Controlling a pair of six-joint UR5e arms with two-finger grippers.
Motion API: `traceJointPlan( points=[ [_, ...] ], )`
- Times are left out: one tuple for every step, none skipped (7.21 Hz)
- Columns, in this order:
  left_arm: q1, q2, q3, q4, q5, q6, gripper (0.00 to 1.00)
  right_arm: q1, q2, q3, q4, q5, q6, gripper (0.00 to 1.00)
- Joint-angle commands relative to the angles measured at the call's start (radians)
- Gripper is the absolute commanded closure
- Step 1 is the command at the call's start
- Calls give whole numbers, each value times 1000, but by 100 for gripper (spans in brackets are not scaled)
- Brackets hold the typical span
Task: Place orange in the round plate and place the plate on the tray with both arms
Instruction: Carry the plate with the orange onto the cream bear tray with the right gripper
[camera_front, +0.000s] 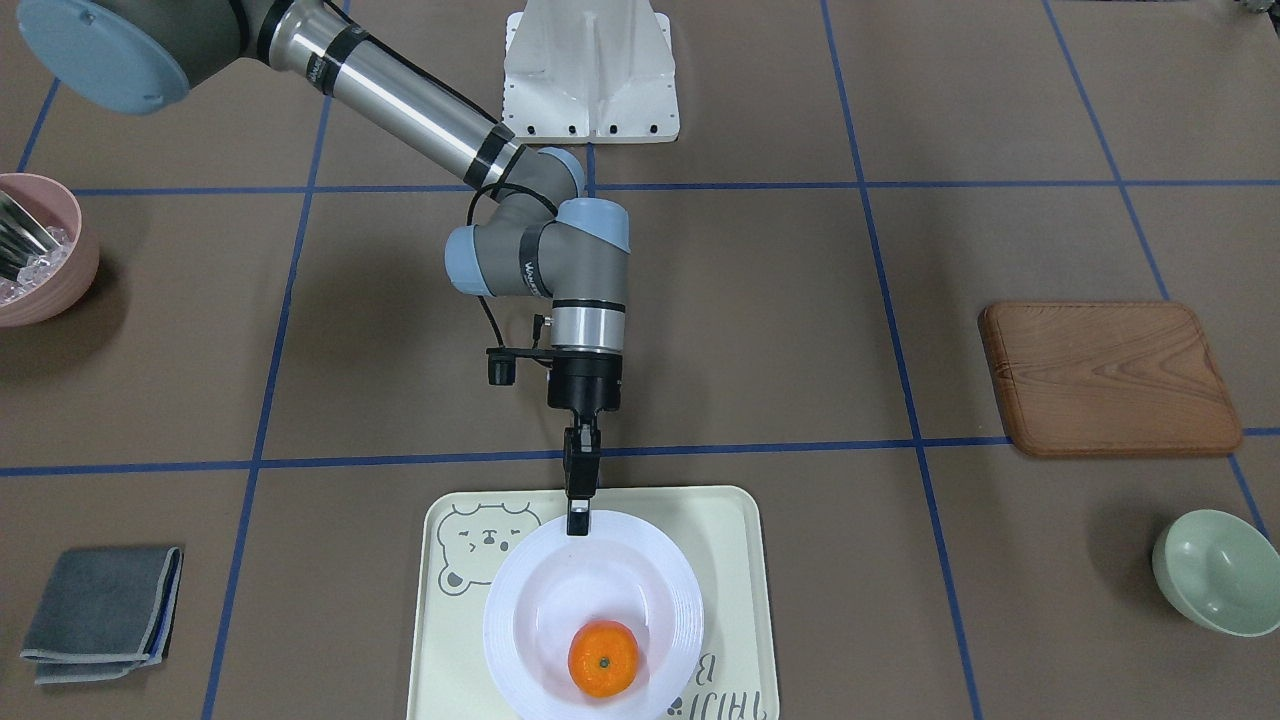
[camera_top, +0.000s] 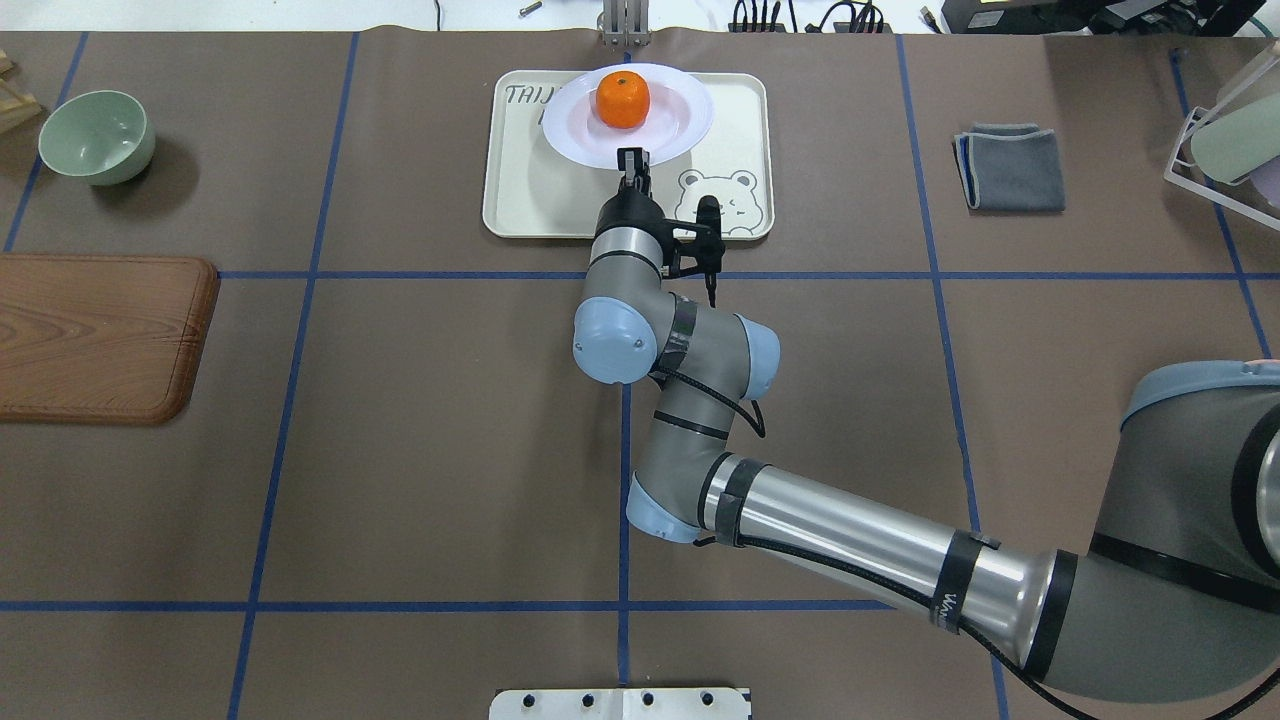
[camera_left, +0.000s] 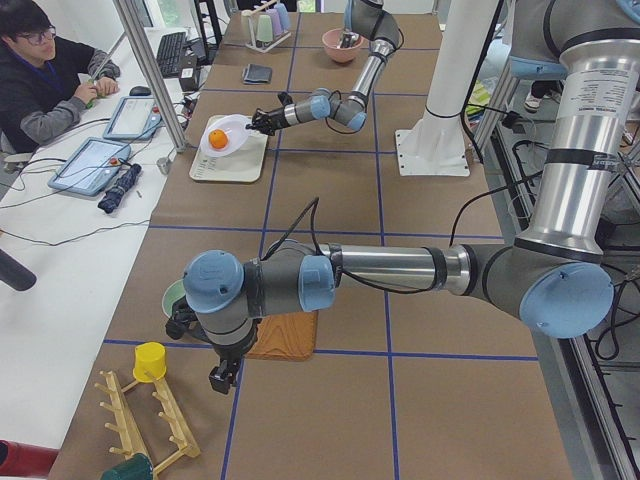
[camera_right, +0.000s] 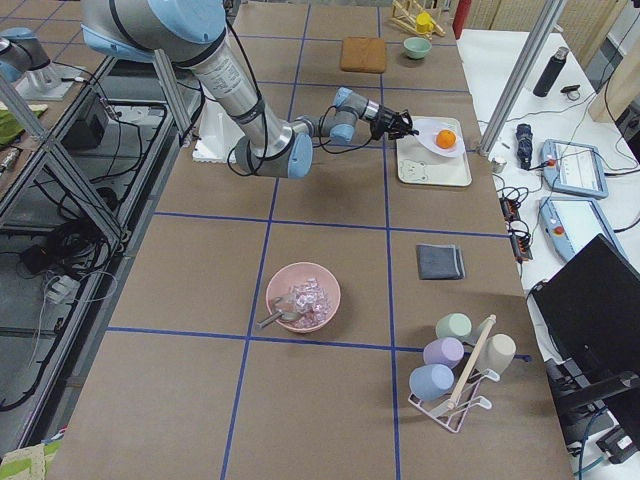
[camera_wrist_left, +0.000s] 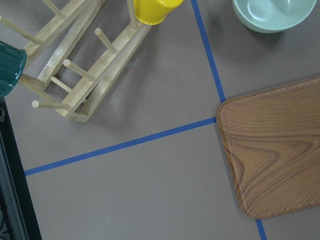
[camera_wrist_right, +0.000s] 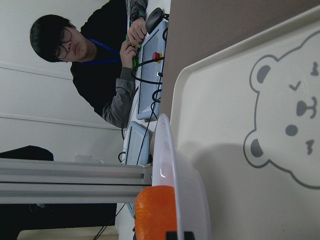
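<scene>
The orange (camera_front: 603, 657) lies in the white round plate (camera_front: 520, 610), off-centre toward the side away from the gripper. My right gripper (camera_front: 579, 520) is shut on the plate's rim nearest the robot, its fingers pinching the edge. The plate hangs tilted just above the cream tray (camera_front: 735, 600), and in the right wrist view its rim (camera_wrist_right: 167, 165) runs edge-on left of the bear drawing and casts a shadow. My left gripper (camera_left: 221, 378) hangs far off near the wooden board (camera_left: 285, 335). Only the left side view shows it, so I cannot tell its state.
The brown wooden board (camera_front: 1110, 380) and a pale green bowl (camera_front: 1220, 572) sit on my left side. A folded grey cloth (camera_front: 100, 615) and a pink bowl (camera_front: 35, 250) are on my right. A person (camera_left: 40, 70) sits beyond the table's far edge.
</scene>
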Motion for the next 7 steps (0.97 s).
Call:
traceJointPlan(
  points=[
    [0, -1, -2, 0, 0, 0, 1, -3, 14, -34, -3, -4, -2, 69],
    [0, -3, -2, 0, 0, 0, 1, -6, 13, -14, -6, -4, -14, 1],
    [0, -3, -9, 2, 0, 0, 1, -24, -12, 65, -6, 10, -120, 0],
    [0, -1, -8, 0, 0, 0, 1, -51, -71, 189, -6, 25, -281, 0],
    [0, 3, -8, 2, 0, 0, 1, -53, -113, 298, -6, 72, -384, 0],
    [0, 14, -14, 0, -2, -14, 1, -49, -130, 364, -29, 138, -507, 0],
    [0, 49, -76, -6, -3, -120, 1, -33, -154, 470, -122, 229, -605, 0]
  ],
)
